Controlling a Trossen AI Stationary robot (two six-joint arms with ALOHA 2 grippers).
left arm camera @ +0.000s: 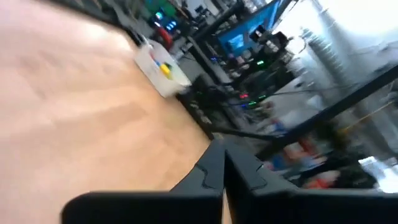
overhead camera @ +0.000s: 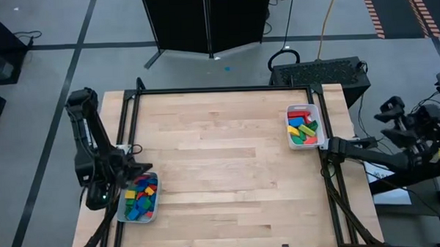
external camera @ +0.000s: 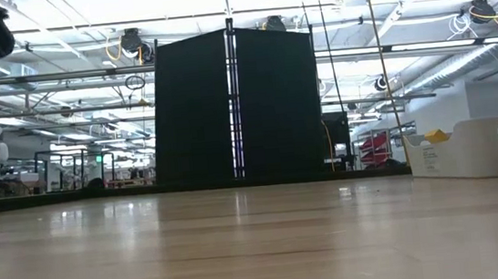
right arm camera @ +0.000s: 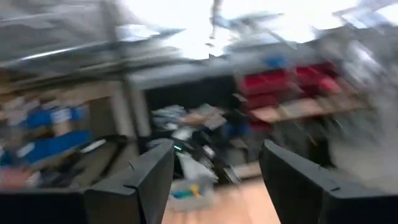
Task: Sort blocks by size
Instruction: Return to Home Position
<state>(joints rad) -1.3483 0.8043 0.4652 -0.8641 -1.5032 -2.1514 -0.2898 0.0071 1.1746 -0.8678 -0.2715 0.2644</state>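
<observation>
Sitting in two white bins: blocks [overhead camera: 140, 196] in L bin [overhead camera: 137, 219] at desk [overhead camera: 221, 167] edge by L arm, other blocks [overhead camera: 302, 128] in R bin [overhead camera: 304, 107] opposite. L gripper [left arm camera: 224, 155] clenched, empty, over L bin's rim. R gripper [right arm camera: 214, 168] released, empty, high up past desk's R edge.

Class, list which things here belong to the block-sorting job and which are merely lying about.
Job: blocks, left tray, right tray, left gripper, right gripper.
Lying about: black screen, black case, yellow cable.
</observation>
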